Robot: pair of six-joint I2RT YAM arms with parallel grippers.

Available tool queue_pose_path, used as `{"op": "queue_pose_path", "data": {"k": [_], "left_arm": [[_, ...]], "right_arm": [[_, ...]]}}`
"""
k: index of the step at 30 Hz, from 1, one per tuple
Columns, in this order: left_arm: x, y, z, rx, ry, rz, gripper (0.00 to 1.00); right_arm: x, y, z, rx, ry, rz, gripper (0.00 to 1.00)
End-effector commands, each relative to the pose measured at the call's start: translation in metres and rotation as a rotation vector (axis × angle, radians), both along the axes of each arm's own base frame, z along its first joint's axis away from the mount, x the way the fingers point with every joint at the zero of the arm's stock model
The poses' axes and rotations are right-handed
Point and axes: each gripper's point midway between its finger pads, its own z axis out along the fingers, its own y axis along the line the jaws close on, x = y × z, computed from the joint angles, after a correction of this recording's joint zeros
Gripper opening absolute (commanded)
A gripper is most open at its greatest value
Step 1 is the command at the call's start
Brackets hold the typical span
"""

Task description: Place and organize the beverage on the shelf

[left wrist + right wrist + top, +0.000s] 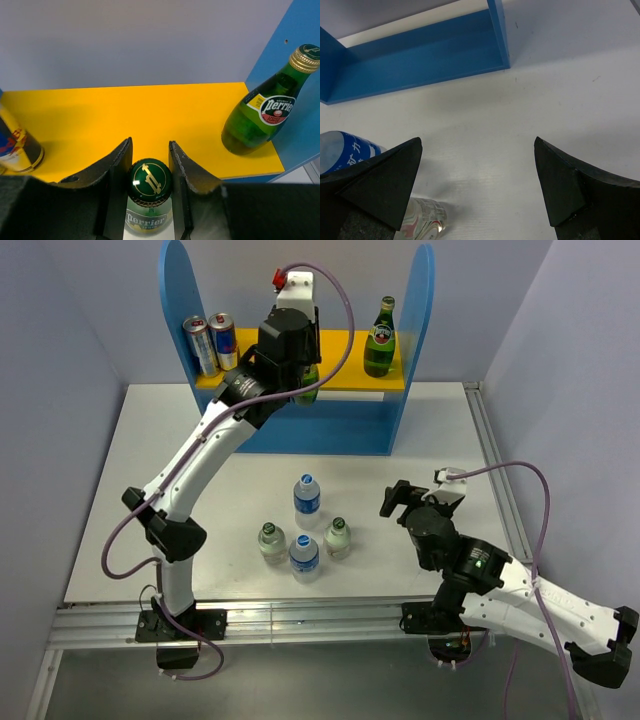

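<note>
A two-tier shelf with round-topped blue side panels stands at the far edge of the white table. At the front of its smooth yellow upper board, the left gripper pinches the neck of a dark green glass bottle, upright with its cap on top. The right gripper is spread wide, holding nothing.

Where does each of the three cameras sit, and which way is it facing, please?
Top external: above and behind the arms, looking down on the table and shelf; both arms show.
Left wrist: on the left arm, facing the yellow board; the left hand shows, shut on a green bottle.
Right wrist: low over the table, facing the shelf's blue base; the open right hand shows.
Shared: top external and left wrist both show the second green bottle standing at the board's right end.
</note>
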Motion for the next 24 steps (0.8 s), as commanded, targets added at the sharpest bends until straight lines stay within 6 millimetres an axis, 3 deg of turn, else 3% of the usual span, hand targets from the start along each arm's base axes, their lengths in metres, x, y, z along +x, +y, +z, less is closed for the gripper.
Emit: {"op": "queue_pose_path", "data": {"k": [1,3,9,14,17,24], "left_arm": [[-0.009,0.012,0.1,-0.211,-0.266,-0.03,0.0],[-0.008,0.01,0.113,-0.237,-0.31,-0.035,0.0],[0.0,-0.001,0.119,-0.271,-0.363,-0.047,0.0],[-0.007,0.001,0.135,-0.321,-0.402,-0.06,0.0],[-0.005,0.0,0.136,-0.317,-0.419,-0.057,0.0],[0.018,-0.023,0.118,-0.333,-0.443,-0.065,0.0]], "right_arm": [[0.001,0.002,0.008,0.043,-0.031,-0.003,1.0],[0.001,0.002,0.008,0.05,-0.035,0.002,1.0],[0.0,0.002,0.01,0.065,-0.043,0.009,1.0],[0.0,0.004,0.011,0.064,-0.044,0.015,1.0],[0.001,0.005,0.01,0.062,-0.044,0.02,1.0],[-0.001,0.003,0.013,0.079,-0.053,0.02,1.0]]}}
